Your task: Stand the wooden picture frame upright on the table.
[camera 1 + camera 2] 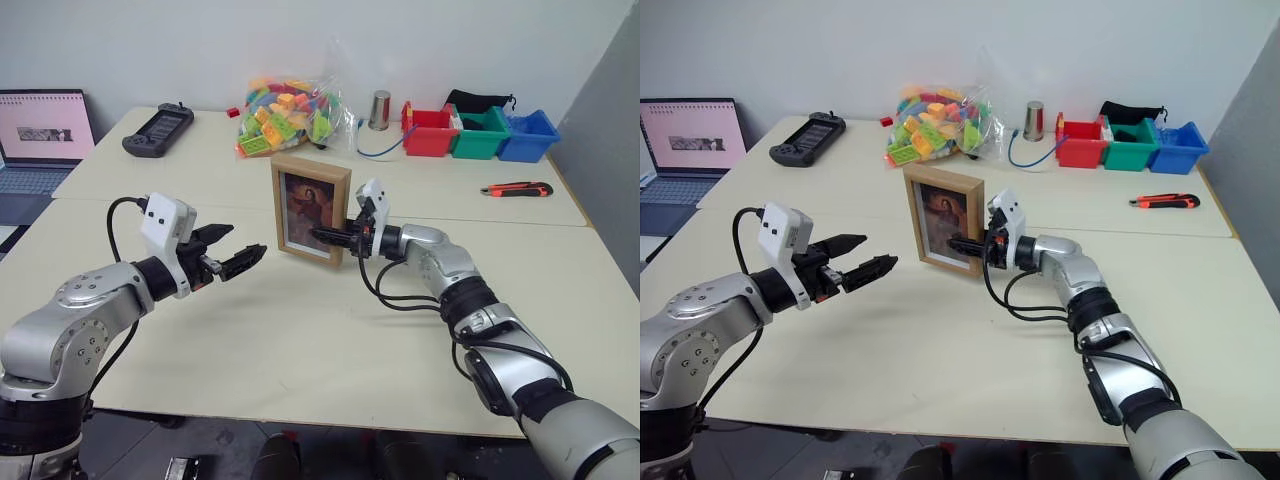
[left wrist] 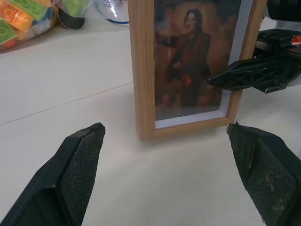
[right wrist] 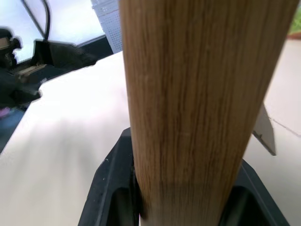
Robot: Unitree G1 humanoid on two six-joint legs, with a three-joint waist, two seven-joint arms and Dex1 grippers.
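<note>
- Your right gripper [image 1: 335, 238] clamps the frame [image 1: 310, 208], upright just above the table [image 1: 300, 330].
- Your left gripper [image 1: 236, 252], at the frame's 8 o'clock, gapes empty.

Both arms were built of rounded silver-grey metal shells joined by black rings at the joints. A boxy white camera block sat on each wrist, with a black cable looping from it back along the forearm. The left gripper [image 1: 232, 256] and right gripper [image 1: 325, 237] each carried two black tapered fingers [image 2: 77, 169] with an open lattice on their sides and finely dimpled pads on the inner faces.
</note>
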